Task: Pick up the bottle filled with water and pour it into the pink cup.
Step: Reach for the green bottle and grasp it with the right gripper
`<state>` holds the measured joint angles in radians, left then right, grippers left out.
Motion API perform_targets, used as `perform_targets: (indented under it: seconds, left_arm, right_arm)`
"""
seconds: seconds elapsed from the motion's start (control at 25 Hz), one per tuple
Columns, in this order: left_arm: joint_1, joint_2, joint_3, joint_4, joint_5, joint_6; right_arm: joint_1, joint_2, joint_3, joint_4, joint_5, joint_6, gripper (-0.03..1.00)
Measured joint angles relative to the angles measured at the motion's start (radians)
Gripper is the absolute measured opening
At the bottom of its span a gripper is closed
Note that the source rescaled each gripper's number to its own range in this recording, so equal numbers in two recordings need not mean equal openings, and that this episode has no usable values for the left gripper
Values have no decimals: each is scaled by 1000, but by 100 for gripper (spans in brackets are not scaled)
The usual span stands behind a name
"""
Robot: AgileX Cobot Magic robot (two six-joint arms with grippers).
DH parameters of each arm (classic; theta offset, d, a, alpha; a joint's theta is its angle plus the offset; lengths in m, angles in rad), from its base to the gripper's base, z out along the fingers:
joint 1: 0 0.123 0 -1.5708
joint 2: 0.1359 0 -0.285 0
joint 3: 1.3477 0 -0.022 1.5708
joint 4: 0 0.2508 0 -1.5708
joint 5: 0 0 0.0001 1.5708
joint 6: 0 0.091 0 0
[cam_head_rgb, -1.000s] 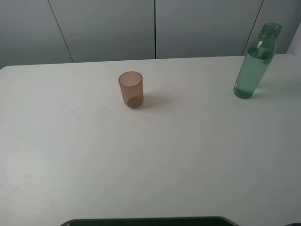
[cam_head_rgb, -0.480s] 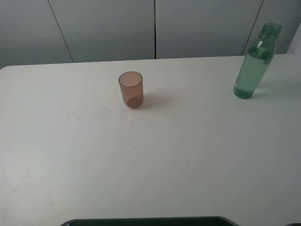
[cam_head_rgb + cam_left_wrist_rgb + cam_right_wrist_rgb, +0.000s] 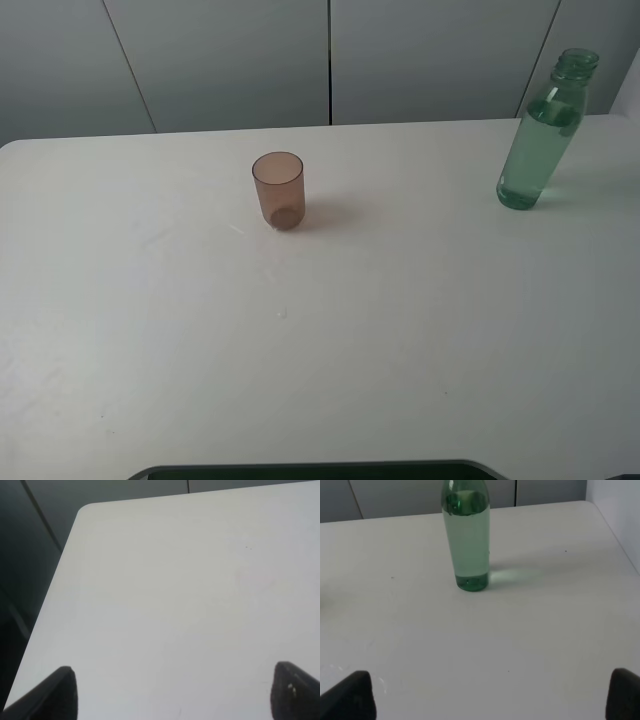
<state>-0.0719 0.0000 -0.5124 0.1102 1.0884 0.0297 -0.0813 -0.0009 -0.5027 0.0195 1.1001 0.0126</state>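
Note:
The green translucent bottle [image 3: 540,135] stands upright and uncapped at the far right of the white table [image 3: 320,340], filled with water to the shoulder. It also shows in the right wrist view [image 3: 467,535], well ahead of my right gripper [image 3: 490,695], whose open fingertips [image 3: 350,695] frame it from a distance. The brownish-pink cup [image 3: 278,190] stands upright and empty left of centre, far from the bottle. My left gripper [image 3: 175,695] is open over bare table near the left edge, holding nothing. Neither gripper shows in the exterior high view.
Grey wall panels [image 3: 330,60] run behind the table's back edge. The table's left edge and rounded corner [image 3: 82,510] show in the left wrist view. A dark object [image 3: 310,470] lies along the front edge.

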Motion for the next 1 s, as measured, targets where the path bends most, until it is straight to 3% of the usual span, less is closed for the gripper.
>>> perform_targets:
  seconds: [0.68, 0.88, 1.0]
  left_arm:
    - [0, 0, 0, 0, 0, 0]
    - [0, 0, 0, 0, 0, 0]
    - [0, 0, 0, 0, 0, 0]
  right_arm:
    - [0, 0, -57, 17, -28, -1, 100]
    - [0, 42, -68, 33, -134, -31, 100]
    - [0, 104, -68, 79, -266, -118, 100]
